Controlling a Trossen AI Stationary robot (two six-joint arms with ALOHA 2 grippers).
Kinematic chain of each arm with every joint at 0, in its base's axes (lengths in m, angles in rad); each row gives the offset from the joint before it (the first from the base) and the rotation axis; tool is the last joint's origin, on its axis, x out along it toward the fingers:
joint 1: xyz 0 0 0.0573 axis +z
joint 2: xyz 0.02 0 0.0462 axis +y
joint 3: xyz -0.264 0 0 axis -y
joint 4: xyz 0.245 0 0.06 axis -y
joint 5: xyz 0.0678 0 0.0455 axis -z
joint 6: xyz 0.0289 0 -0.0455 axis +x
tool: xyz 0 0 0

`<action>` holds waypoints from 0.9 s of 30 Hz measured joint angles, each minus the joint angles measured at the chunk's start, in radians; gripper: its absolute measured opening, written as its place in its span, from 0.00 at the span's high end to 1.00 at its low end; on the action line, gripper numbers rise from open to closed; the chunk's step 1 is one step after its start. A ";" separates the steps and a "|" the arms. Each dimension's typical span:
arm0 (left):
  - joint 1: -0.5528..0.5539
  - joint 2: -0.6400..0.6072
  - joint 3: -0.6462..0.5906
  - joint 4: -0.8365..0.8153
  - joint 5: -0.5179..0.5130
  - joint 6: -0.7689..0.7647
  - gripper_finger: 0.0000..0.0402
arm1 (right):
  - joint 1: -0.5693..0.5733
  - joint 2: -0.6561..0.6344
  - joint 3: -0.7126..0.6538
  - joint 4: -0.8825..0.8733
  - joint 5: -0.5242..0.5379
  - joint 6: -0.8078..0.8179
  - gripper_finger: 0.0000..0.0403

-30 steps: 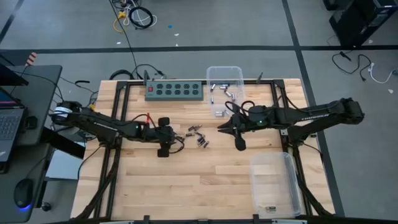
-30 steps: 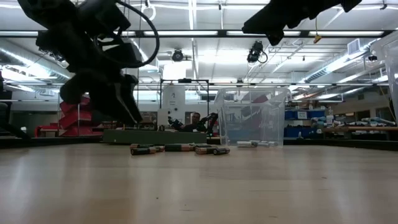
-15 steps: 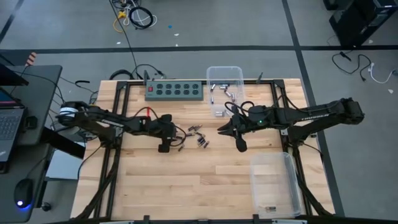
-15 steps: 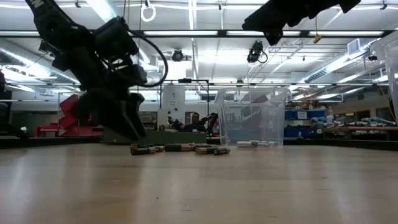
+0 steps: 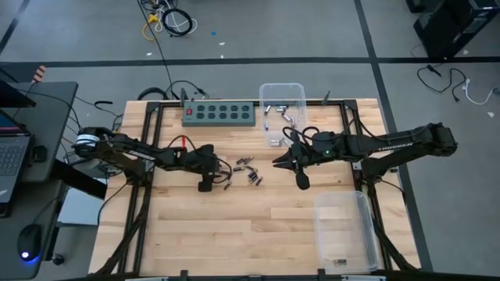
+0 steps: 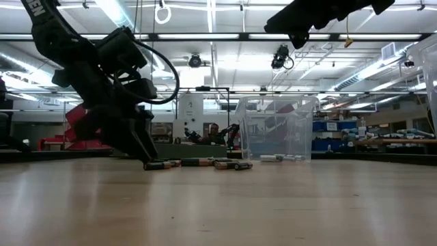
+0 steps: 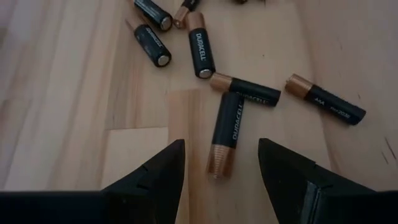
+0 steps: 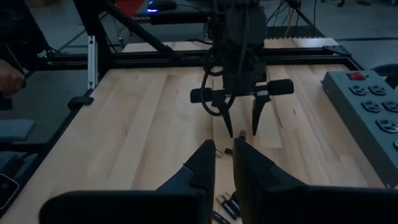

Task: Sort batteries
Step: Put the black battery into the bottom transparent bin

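Several small batteries (image 5: 248, 170), black with copper ends, lie loose on the wooden table's middle (image 6: 198, 163). My left gripper (image 5: 228, 175) is low over the table at their left, slanting down, open. In the left wrist view its fingertips (image 7: 221, 168) stand on either side of the copper end of the nearest battery (image 7: 224, 134), with a gap on each side. My right gripper (image 5: 277, 162) hangs well above the table to the right of the pile; its fingers (image 8: 224, 165) are nearly together with only a narrow slit and nothing in it.
A clear bin (image 5: 281, 113) holding several batteries stands at the far edge, beside a green power strip (image 5: 219, 115). A second clear bin (image 5: 344, 230) sits at the near right. Bare wood lies toward the table's near edge.
My left gripper has come down toward the table and moved toward the battery pile, tipping slightly; it has stayed open and now reaches the nearest battery. The batteries have not moved.
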 joint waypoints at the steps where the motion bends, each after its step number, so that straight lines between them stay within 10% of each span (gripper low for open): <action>1: 0.000 0.000 -0.001 -0.005 0.000 -0.012 0.49 | 0.000 0.001 0.000 0.001 0.000 -0.003 0.89; 27: -0.002 0.080 0.001 0.076 -0.021 -0.154 0.95 | -0.001 0.002 0.000 0.025 0.011 -0.057 0.89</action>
